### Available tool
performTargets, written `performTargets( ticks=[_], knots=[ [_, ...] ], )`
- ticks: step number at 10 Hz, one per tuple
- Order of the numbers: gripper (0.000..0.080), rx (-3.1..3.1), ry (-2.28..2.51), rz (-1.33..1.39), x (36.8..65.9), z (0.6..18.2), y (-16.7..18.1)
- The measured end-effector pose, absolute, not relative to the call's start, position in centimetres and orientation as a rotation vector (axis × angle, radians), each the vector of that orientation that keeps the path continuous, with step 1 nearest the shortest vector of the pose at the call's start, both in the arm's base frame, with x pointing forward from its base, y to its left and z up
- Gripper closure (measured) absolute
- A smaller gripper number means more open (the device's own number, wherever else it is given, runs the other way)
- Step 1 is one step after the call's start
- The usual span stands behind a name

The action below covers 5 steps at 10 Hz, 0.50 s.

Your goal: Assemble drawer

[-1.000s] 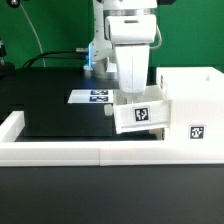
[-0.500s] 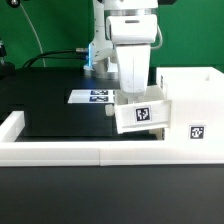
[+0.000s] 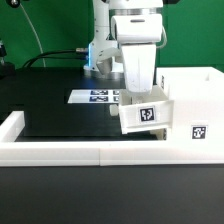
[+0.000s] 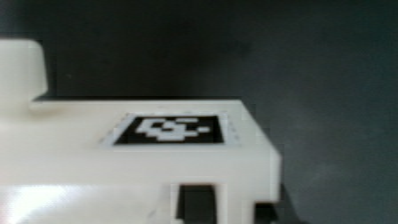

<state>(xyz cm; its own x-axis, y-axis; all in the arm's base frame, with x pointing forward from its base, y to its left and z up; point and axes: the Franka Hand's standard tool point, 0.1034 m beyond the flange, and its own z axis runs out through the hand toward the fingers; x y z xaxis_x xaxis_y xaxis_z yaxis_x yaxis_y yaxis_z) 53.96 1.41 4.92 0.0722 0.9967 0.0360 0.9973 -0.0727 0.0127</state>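
My gripper point(image 3: 138, 99) is shut on the wall of a small white open-top tray point(image 3: 145, 116) with a square tag on its front. It holds the tray tilted, just above the table, with the tray's right side against the open side of the tall white box housing point(image 3: 192, 105) on the exterior view's right. In the wrist view the tray point(image 4: 125, 170) with its tag fills the lower left of the frame. Two dark fingertips point(image 4: 199, 205) straddle its wall, with the gripper point(image 4: 233, 208) centred on it. A second tray is not in view.
The marker board point(image 3: 95, 97) lies flat on the black table point(image 3: 60, 110) behind the gripper. Low white rails point(image 3: 60, 152) edge the table at the front and at the exterior view's left. The arm's base stands at the back.
My gripper and the tray in it have shifted a little to the exterior view's right, toward the housing.
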Motion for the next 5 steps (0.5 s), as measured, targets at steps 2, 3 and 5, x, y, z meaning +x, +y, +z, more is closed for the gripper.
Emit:
performTargets(
  ticks=[2, 3, 5],
  knots=[
    [0.0755, -2.290, -2.128, -0.055, 53.94, 4.90, 1.38],
    [0.0755, -2.290, -2.128, -0.055, 53.94, 4.90, 1.38],
    [0.0755, -2.283, -2.137, -0.055, 53.95, 4.90, 1.44]
  ],
)
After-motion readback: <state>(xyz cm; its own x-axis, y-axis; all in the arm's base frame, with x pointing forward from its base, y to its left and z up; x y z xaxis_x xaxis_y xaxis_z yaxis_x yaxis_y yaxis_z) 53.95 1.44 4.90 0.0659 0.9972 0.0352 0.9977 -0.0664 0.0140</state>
